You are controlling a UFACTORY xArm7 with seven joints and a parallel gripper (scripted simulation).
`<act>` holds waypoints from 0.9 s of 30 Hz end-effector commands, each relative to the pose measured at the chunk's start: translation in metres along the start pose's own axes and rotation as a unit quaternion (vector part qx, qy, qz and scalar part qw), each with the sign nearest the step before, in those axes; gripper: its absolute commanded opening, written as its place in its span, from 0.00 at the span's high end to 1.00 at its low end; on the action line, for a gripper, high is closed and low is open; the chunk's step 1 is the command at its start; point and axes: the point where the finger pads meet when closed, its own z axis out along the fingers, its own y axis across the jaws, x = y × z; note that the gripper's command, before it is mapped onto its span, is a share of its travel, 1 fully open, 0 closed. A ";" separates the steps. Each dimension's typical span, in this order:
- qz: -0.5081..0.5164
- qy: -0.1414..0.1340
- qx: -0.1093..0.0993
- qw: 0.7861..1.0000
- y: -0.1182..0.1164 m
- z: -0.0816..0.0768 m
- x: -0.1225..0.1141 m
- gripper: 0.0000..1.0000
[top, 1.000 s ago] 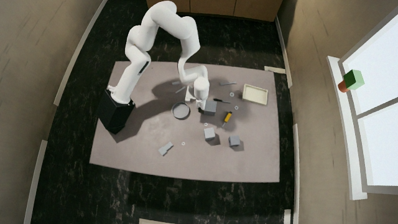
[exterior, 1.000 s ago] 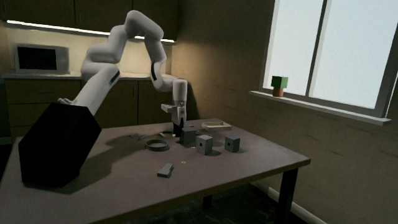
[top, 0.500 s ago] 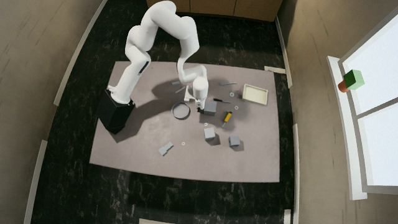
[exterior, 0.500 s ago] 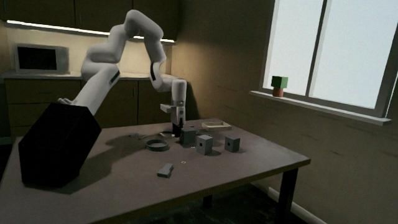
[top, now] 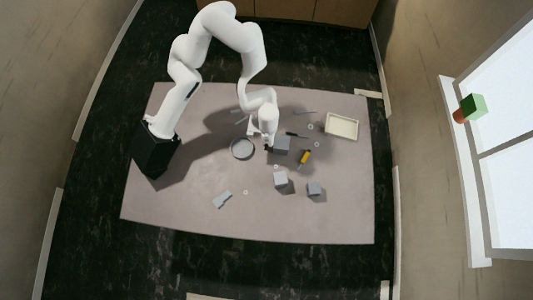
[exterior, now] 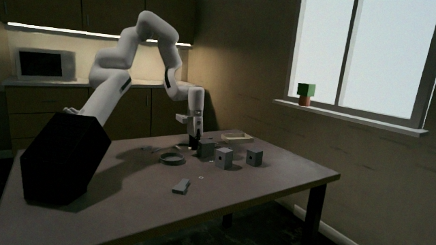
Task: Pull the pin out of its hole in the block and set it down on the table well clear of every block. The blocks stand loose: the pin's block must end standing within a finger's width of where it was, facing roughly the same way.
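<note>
The pin's grey block [top: 281, 143] stands near the middle of the table; it also shows in the exterior view [exterior: 206, 148]. My gripper [top: 266, 147] points straight down, low at the block's left side, and shows in the exterior view [exterior: 194, 144] too. Its dark fingers are shut on the pin, which is mostly hidden between them at the block's side face. I cannot tell how much of the pin sits inside the hole. Two more grey blocks with holes [top: 281, 178] [top: 314, 188] stand nearer the front; they show in the exterior view [exterior: 223, 157] [exterior: 254, 156].
A dark ring [top: 241, 147] lies just left of the gripper. A yellow-handled tool [top: 305, 157] and a black screwdriver [top: 296, 135] lie right of the block. A cream tray [top: 341, 126] sits at the right. A flat grey piece [top: 221, 198] and small washers lie about.
</note>
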 end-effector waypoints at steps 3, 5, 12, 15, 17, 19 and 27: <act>0.000 -0.001 0.000 1.000 -0.001 -0.001 -0.001 1.00; 0.000 -0.001 0.000 1.000 -0.001 -0.001 -0.001 1.00; 0.000 -0.002 0.002 1.000 -0.001 0.000 0.010 1.00; 0.000 -0.002 0.002 1.000 -0.001 0.000 0.013 1.00; 0.000 -0.002 0.002 1.000 -0.001 0.000 0.013 1.00; 0.000 -0.002 0.002 1.000 -0.001 0.000 0.013 1.00; 0.000 -0.001 0.000 1.000 0.000 0.000 0.009 1.00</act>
